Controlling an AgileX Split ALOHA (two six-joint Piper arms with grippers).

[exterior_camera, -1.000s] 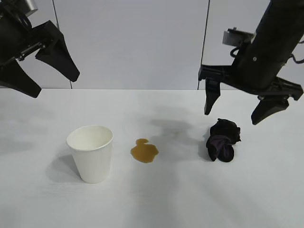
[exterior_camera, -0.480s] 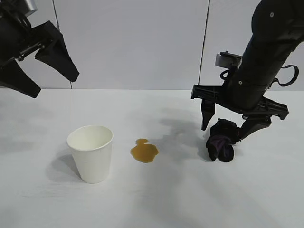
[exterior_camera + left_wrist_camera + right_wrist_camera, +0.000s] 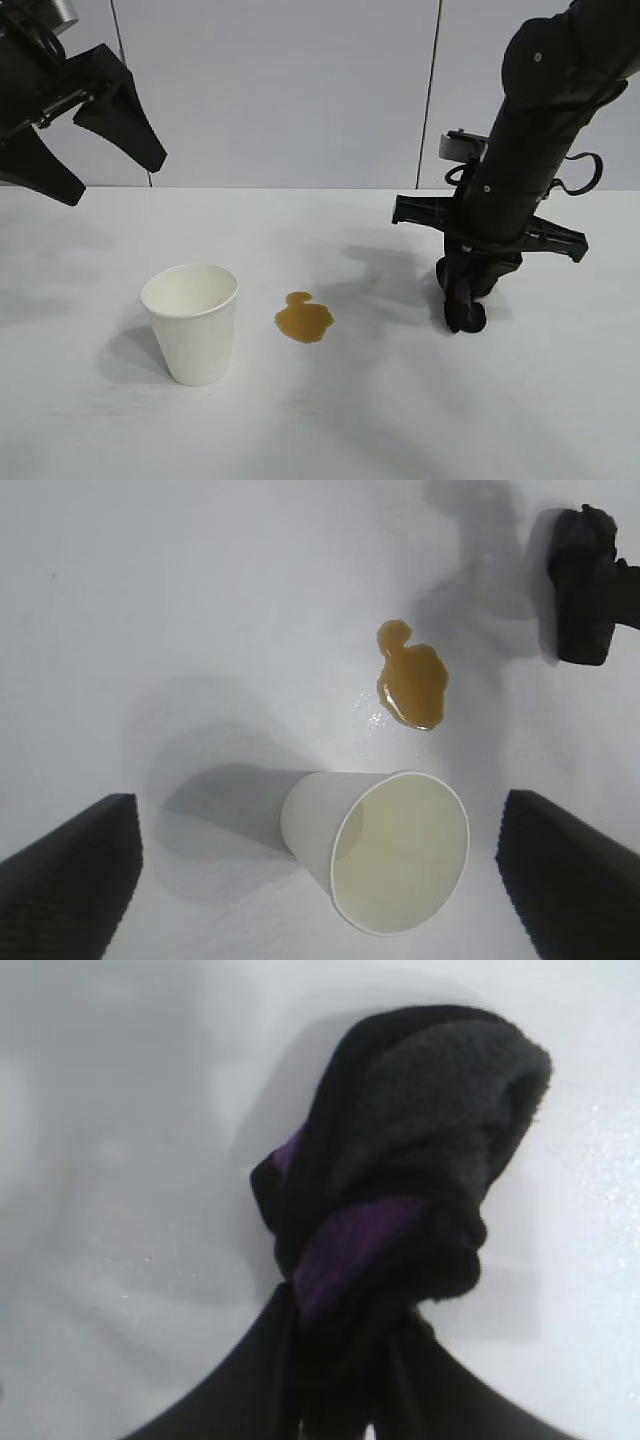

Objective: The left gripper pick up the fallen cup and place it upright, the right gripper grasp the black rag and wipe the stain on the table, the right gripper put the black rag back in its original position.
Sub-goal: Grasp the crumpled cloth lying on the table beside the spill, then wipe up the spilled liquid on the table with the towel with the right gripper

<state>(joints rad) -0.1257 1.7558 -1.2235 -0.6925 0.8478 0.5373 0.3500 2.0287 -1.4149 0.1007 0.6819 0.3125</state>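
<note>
Two grippers are in view. Right gripper (image 3: 468, 290) is down at the tabletop (image 3: 400, 420) on the right side of the exterior view, its fingers (image 3: 240, 1390) drawn in against the black rag (image 3: 466, 296) and pinching it from both sides. Black rag: soft bunched cloth, fuzzy nap, purple streak through the folds, squeezed into a narrow upright lump with its lower end touching the tabletop. In the right wrist view the rag (image 3: 400, 1200) bulges out beyond the converging fingers.

Stain (image 3: 303, 317): glossy brown-amber puddle, irregular outline with a small lobe at its far edge, lying between rag and cup, apart from both, nearer the cup.

Cup (image 3: 191, 322): plain white paper, tapered, rolled rim, standing upright on its narrow base left of the stain. The left wrist view looks into its mouth (image 3: 400, 865); the inside shows only a pale lining, no visible contents.

Left gripper (image 3: 95, 135) is raised at the upper left, well apart from the cup, its two pointed fingers (image 3: 125, 115) spread wide with nothing between them.

Tabletop: white, smooth, matte.
</note>
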